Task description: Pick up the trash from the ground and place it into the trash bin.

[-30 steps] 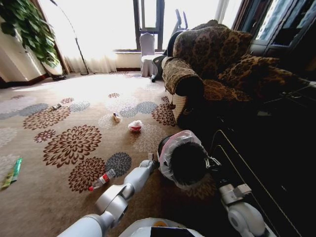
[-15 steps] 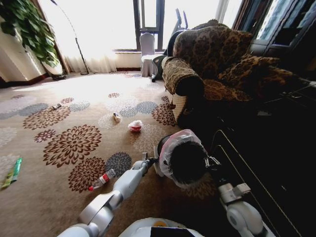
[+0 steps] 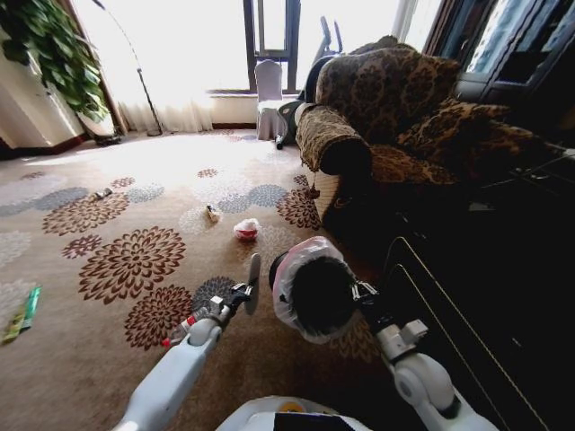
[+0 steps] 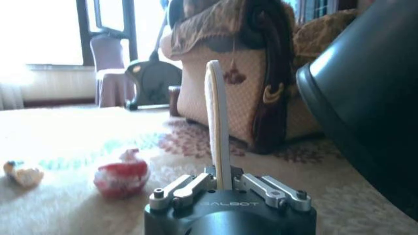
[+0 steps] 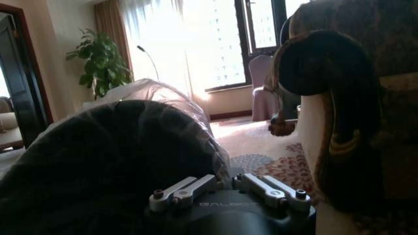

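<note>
The trash bin (image 3: 310, 287), black with a pale plastic bag over its rim, hangs tilted above the carpet with my right gripper (image 3: 361, 292) shut on its side. In the right wrist view the bin (image 5: 124, 152) bulks just beyond that gripper (image 5: 228, 185). My left gripper (image 3: 235, 294) is shut on a thin white paper (image 3: 253, 282), held edge-up (image 4: 218, 117) just left of the bin's mouth. On the carpet lie a clear bottle with a red cap (image 3: 184, 328), a white-red wad (image 3: 245, 230) (image 4: 121, 175), a yellowish scrap (image 3: 212, 214) and a green wrapper (image 3: 25, 312).
A patterned armchair (image 3: 386, 108) stands behind the bin and dark furniture (image 3: 503, 269) lines the right side. A potted plant (image 3: 54, 54), a floor lamp (image 3: 135, 72) and a covered chair (image 3: 268, 94) stand by the window. Open flowered carpet (image 3: 126, 260) spreads to the left.
My left arm has stretched out and its gripper has drawn back left from the bin, the paper now standing up in it. The right gripper has carried the bin a little leftwards.
</note>
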{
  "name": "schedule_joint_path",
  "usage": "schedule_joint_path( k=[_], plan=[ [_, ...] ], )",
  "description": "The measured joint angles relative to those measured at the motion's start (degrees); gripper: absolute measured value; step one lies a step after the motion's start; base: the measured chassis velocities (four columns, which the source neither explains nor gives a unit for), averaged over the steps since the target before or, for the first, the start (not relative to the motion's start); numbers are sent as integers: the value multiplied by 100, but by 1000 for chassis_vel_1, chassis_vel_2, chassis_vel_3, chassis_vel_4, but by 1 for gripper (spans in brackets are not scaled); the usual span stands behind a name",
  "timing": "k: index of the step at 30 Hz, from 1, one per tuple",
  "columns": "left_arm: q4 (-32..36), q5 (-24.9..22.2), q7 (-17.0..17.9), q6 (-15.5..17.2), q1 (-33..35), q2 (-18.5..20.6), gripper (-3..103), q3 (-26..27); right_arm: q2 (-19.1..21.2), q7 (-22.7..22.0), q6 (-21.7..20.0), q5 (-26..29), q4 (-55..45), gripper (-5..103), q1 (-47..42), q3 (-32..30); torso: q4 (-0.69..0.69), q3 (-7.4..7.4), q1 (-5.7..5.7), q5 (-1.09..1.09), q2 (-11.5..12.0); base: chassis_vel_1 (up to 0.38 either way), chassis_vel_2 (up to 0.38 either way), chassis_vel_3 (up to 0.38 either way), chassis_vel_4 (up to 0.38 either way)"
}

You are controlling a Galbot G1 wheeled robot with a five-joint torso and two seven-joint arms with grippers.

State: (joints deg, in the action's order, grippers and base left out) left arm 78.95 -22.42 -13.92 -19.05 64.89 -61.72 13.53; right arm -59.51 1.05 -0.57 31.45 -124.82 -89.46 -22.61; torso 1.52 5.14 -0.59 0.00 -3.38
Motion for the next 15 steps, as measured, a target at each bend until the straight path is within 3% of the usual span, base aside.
schedule_joint_path(
  k=[2, 4, 6, 8, 10, 11, 13, 15],
  plan=[
    [165, 72, -13, -126, 64, 58, 7, 44, -53, 1, -86, -69, -117, 0, -107, -52, -1, 0, 0, -3, 0, 0, 0, 0, 0],
    [562, 93, -4, -272, 277, 94, 7, 293, -84, -1, -296, -167, -180, 0, -88, -39, -15, 0, 0, -8, -1, 0, 0, 0, 0],
    [1034, 96, 52, -476, 656, 70, 7, 783, -62, -3, -550, -229, -125, 0, 213, 152, -9, 0, 0, -1, 0, 0, 0, 0, 0],
    [1213, 97, 80, -506, 788, 62, 7, 970, -39, -4, -627, -231, -74, 0, 342, 249, -3, 0, 0, -2, 0, 0, 0, 0, 0],
    [1899, -42, 179, -515, 1242, 84, 7, 1601, 16, 1, -761, -204, 84, 0, 661, 537, 1, 1, 0, -2, 0, 0, 0, 0, 0],
    [1899, -42, 179, -515, 1242, 84, 7, 1601, 16, 1, -761, -204, 84, 0, 661, 537, 1, 1, 0, -2, 0, 0, 0, 0, 0],
    [2595, -362, 242, -461, 1578, 224, 7, 2215, -2, -1, -793, -195, 341, 0, 1001, 846, -1, 0, 0, -2, 1, 0, 0, 0, 0],
    [2800, -474, 263, -442, 1634, 290, 7, 2347, -25, 1, -793, -196, 438, 0, 1100, 935, -3, 0, 0, -2, 1, 0, 0, 0, 0]
  ],
)
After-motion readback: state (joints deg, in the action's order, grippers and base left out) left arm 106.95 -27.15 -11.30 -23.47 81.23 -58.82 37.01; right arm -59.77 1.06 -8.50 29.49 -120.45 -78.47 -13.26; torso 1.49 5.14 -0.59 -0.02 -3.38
